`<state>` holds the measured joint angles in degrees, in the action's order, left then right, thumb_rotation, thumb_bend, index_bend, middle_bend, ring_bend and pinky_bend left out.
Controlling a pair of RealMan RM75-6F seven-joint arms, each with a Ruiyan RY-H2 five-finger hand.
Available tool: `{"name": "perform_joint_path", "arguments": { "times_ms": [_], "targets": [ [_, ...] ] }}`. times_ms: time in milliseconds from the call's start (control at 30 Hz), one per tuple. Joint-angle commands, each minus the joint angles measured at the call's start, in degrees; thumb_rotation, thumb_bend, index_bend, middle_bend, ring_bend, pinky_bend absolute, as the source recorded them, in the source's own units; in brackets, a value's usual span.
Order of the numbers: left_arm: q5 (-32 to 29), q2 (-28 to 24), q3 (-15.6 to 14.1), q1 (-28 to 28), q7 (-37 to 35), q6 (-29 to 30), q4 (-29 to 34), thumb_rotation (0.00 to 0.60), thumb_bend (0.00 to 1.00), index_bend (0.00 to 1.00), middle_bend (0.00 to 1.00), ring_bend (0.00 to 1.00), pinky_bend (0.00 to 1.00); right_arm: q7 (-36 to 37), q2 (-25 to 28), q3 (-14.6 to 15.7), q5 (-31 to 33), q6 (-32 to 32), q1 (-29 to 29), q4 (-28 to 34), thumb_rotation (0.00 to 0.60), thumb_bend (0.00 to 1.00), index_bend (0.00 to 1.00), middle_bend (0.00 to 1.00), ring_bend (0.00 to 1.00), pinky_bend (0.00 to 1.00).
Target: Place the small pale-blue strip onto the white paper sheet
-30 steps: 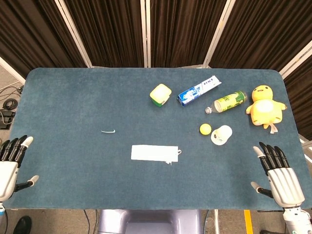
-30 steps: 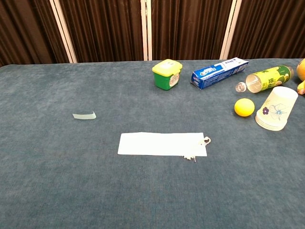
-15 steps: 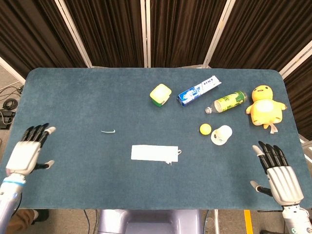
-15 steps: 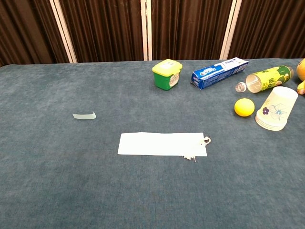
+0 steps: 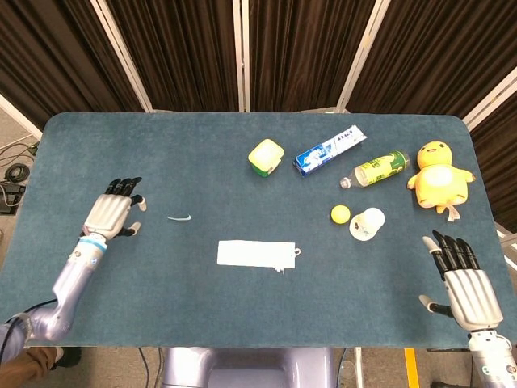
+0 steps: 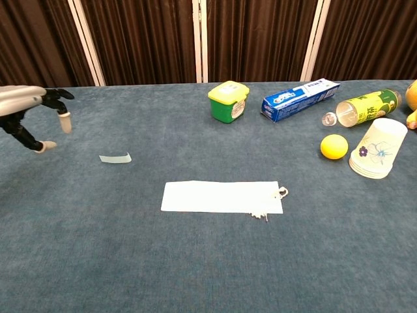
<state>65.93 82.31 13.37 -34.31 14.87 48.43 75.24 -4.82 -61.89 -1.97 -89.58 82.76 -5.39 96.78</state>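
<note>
The small pale-blue strip (image 5: 179, 217) (image 6: 115, 158) stands on its long edge on the blue table cloth, left of centre. The white paper sheet (image 5: 256, 254) (image 6: 221, 197) lies to its right and nearer the front edge. My left hand (image 5: 112, 214) (image 6: 29, 111) hovers just left of the strip with fingers spread and nothing in it. My right hand (image 5: 462, 287) rests open at the front right corner, far from both; the chest view does not show it.
At the back right are a green-and-yellow tub (image 5: 266, 156), a toothpaste box (image 5: 326, 150), a lying green bottle (image 5: 378, 169), a yellow ball (image 5: 340, 213), a paper cup (image 5: 367, 223) and a yellow plush chick (image 5: 439, 177). Dark curtains stand behind the table.
My left hand has moved from the front left corner inward and forward, ending just left of the strip. The right hand has barely shifted. Strip and paper have not moved.
</note>
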Motion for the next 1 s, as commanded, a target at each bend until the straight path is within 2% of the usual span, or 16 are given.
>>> {"name": "perform_joint_path", "arguments": {
  "times_ms": [33,367,633,1000],
  "targets": [
    [-1.9,2.5,0.2,-2.2,1.3,-2.2,-2.6,0.6,0.37,0.43,0.0,0.0,0.0,-0.1,-0.2,-0.2,0.7,-0.5,-0.3,-0.4,0.6,0.0,0.0,0.0,0.0,0.0],
    [-5.3,9.7,-0.1,-6.8,1.1,-6.4,-10.8,0.6,0.37,0.45,0.0,0.0,0.0,0.0,-0.4,-0.6,2.5,-1.5,-0.6,-1.2,0.6,0.0,0.01,0.0,0.0,0.0],
    [-6.4,13.9,-0.7,-9.3,0.6,-8.3,-16.3,0.6,0.43,0.45,0.0,0.0,0.0,0.5,-0.4,-0.9,3.8,-2.2,-0.8,-1.9,0.6,0.0,0.01,0.0,0.0,0.0],
    [-7.1,16.7,-1.1,-10.7,0.3,-8.2,-19.1,0.6,0.45,0.51,0.0,0.0,0.0,1.2,-0.2,-1.1,4.6,-2.5,-0.9,-2.4,0.6,0.0,0.02,0.0,0.0,0.0]
  ]
}}
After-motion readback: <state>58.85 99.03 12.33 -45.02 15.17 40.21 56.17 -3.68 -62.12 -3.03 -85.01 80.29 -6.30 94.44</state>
